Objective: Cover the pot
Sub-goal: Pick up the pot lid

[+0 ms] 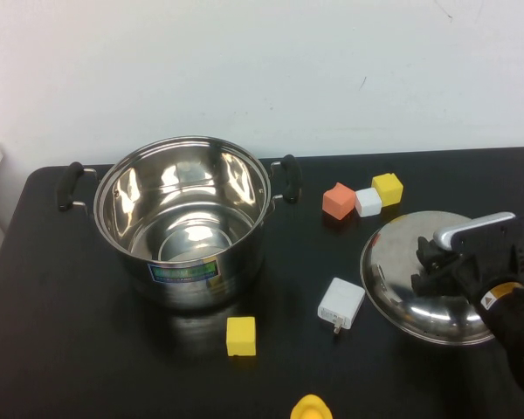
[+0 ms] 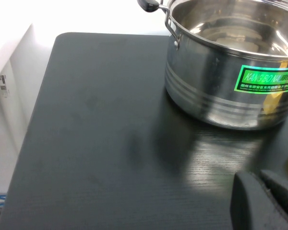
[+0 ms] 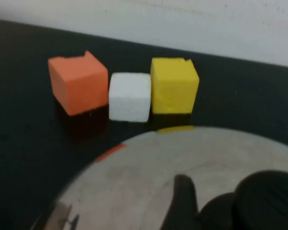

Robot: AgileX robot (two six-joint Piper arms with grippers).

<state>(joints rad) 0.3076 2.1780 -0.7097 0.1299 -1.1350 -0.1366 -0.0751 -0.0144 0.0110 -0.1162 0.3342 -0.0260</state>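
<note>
Now, pot (image 1: 183,218): it stands open and uncovered on the left part of the black surface (image 1: 87,349), label toward the robot.
Lid (image 1: 410,275): it lies on the right, well apart from the pot, so the cover step is not yet done.
Right gripper (image 1: 437,262): it is over the lid at the black knob (image 3: 266,196), probably to grasp it; whether its fingers are apart or together I cannot tell.
Left gripper (image 2: 264,201): high beside the pot, away from the lid, seemingly parked; its fingers I cannot judge.
Blocks (image 1: 362,199): three near the lid's far edge.
</note>
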